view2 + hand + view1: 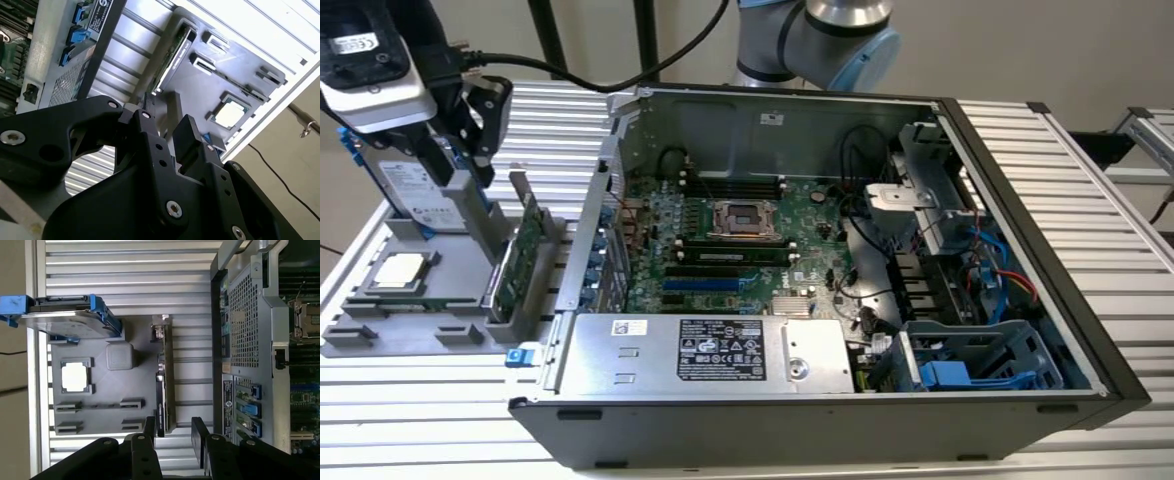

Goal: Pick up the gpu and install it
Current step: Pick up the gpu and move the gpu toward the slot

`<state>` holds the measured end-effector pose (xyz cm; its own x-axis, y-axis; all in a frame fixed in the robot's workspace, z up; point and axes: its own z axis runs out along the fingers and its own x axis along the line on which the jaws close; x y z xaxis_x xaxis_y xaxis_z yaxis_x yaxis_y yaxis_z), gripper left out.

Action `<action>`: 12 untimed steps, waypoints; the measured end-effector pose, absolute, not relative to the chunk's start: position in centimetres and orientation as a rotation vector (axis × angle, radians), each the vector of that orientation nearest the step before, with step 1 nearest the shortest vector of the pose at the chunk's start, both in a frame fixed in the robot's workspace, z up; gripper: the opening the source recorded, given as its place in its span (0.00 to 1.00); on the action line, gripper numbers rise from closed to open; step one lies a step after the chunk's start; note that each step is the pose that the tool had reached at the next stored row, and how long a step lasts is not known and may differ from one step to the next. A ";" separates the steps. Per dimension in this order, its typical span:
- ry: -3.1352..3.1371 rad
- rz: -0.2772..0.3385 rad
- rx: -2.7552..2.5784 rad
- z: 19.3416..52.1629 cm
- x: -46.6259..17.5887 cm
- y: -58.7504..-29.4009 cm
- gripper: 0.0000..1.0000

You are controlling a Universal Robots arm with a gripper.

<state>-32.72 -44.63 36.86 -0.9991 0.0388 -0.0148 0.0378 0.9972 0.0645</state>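
Note:
The gpu (523,250) stands on its long edge in a slot of the grey holder (400,335), just outside the open computer case (761,425), at the exterior view's left. In both wrist views it shows edge-on as a thin dark strip, the gpu (165,375) and gpu (174,55). My black gripper (478,160) hangs above the holder, higher than the card and not touching it. The gripper (175,432) is open, and so it appears as the gripper (167,122) in the second wrist view. Nothing is held between the fingers (149,429).
A silver hard drive (65,320) with blue rails stands in the holder beside the gpu. A square silver CPU (76,376) lies flat in the holder. The case's motherboard (720,250) lies exposed, with a power supply (707,355) at the front and cables at the exterior view's right.

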 end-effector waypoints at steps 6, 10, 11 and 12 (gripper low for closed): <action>3.124 0.100 0.060 36.4 -32.8 -44.6 1.00; 3.124 0.100 0.060 36.1 -32.8 -44.6 1.00; 3.125 0.100 0.060 36.1 -32.8 -44.6 1.00; 3.125 0.100 0.060 36.0 -32.8 -44.6 1.00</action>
